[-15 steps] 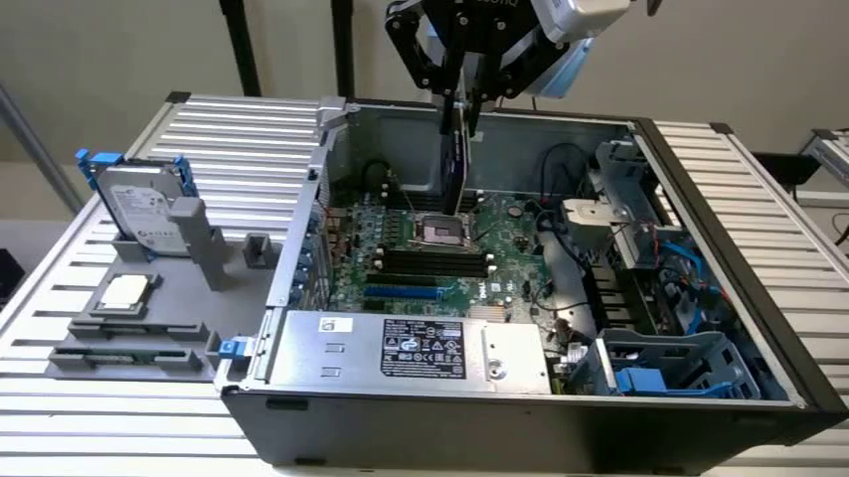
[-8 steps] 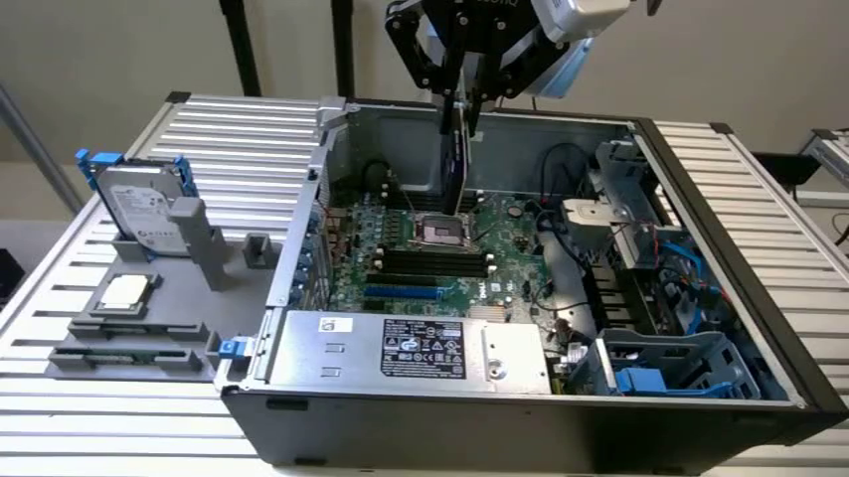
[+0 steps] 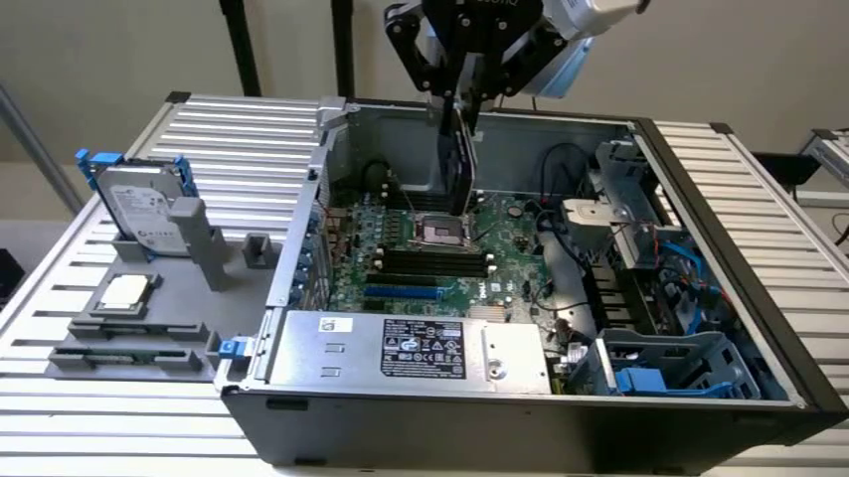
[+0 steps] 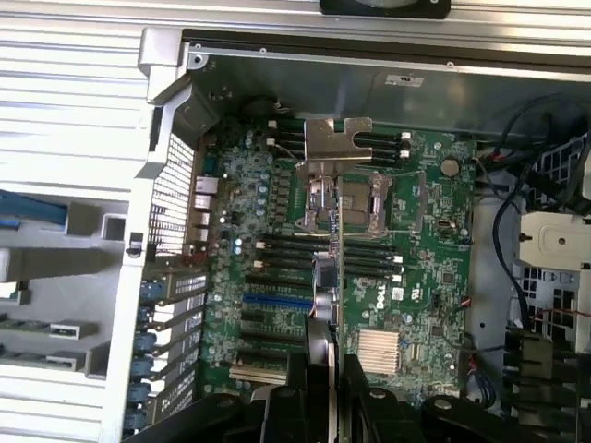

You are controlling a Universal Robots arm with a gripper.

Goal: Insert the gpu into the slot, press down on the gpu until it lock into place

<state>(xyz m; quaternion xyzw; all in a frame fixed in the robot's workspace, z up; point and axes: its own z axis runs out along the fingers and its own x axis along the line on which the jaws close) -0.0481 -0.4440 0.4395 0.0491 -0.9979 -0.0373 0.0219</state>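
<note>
Exterior view: tool (image 3: 459,99) pinches the gpu (image 3: 459,169) upright above the motherboard (image 3: 511,238), apparently clear of the blue slot (image 3: 402,293), inside the open case (image 3: 531,429).

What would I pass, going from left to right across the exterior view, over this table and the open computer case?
The hard drive in its blue holder → the blue slot on the motherboard → the gpu, hanging upright above the board → the blue-grey drive cage.
</note>
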